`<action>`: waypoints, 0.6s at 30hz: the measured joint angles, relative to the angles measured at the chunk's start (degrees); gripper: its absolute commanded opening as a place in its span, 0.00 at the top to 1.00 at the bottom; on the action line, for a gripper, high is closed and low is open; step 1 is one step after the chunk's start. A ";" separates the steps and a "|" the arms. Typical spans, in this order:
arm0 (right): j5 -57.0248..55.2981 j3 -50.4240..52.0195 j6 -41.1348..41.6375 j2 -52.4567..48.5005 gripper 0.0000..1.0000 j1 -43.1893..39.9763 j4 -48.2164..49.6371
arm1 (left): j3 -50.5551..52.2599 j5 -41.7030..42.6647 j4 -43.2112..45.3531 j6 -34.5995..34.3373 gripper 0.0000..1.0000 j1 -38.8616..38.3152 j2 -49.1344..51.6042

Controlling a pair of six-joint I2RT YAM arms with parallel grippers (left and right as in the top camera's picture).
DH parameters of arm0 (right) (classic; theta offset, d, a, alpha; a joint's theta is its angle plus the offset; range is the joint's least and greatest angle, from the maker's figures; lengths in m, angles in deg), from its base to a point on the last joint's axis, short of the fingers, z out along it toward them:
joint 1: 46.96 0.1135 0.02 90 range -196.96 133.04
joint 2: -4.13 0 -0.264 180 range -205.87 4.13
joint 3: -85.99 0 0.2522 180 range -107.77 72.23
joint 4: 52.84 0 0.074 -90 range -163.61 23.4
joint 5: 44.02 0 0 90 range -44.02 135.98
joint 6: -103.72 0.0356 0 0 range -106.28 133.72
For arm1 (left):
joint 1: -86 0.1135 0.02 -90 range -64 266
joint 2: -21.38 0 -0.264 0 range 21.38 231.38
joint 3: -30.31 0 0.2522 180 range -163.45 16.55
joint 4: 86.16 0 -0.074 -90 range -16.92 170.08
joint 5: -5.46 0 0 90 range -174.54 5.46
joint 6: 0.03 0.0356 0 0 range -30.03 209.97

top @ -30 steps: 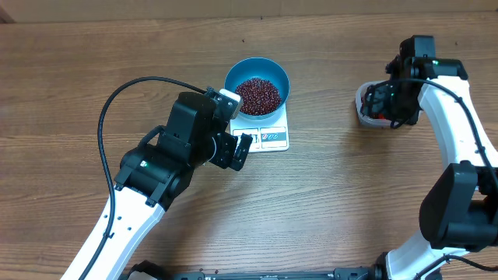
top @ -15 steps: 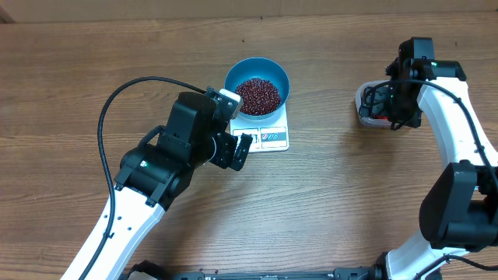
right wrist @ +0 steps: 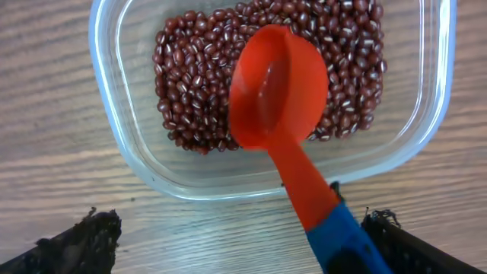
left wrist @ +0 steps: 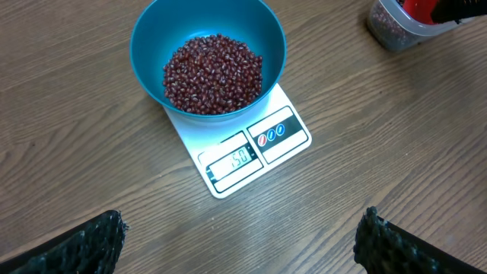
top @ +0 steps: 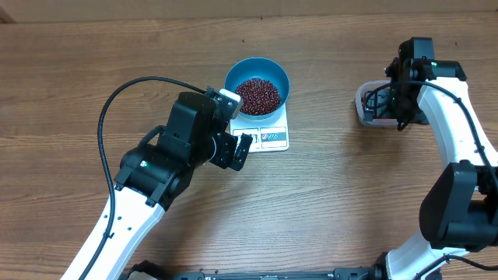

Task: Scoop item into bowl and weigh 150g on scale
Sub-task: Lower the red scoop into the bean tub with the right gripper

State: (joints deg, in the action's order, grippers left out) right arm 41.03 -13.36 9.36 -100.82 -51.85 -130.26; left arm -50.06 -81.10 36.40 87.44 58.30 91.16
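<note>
Your right hand (right wrist: pixel 240 243) is spread wide, its fingers on either side of the blue handle (right wrist: pixel 342 240) of the red scoop (right wrist: pixel 278 91) and pinching nothing. The scoop lies empty on the beans (right wrist: pixel 190 84) in the clear tub (right wrist: pixel 106 114). The handle sits off centre, nearer one finger, so if you close as you stand, that finger may strike first and twist the scoop or push the light tub along the bench (top: pixel 350 194). The tub is well apart from the bowl (left wrist: pixel 152 38), and a heaped scoop carried that far could shed loose beans on the way

Your left hand (left wrist: pixel 240 243) is also spread and empty, hovering just in front of the scale (left wrist: pixel 281 137). Any brush against the scale or the bowl would upset the reading. The display (left wrist: pixel 236 157) is lit, but I cannot read its digits surely, so add little by little or you may overshoot

The beans are small, dark red ovals, loose and free to roll. In the blue bowl, which sits on the scale, they make a low mound over the bottom, well below the rim
</note>
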 measured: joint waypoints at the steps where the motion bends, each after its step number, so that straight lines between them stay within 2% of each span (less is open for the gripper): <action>1: -0.07 0.00 -1.22 0.00 0.00 -0.02 0.00 | 0.00 0.02 0.02 0.00 0.00 0.00 0.00; 10: -0.72 0.00 -5.40 0.00 0.00 0.00 -0.42 | 0.00 0.02 0.00 0.00 0.01 0.00 0.00; 18: -1.03 0.11 -5.99 0.00 0.00 -0.02 -6.64 | 0.00 0.02 0.00 0.00 0.01 0.00 0.00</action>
State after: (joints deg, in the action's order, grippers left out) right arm 40.00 -13.25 3.37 -100.82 -51.87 -136.91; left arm -50.06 -81.08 36.40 87.44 58.30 91.16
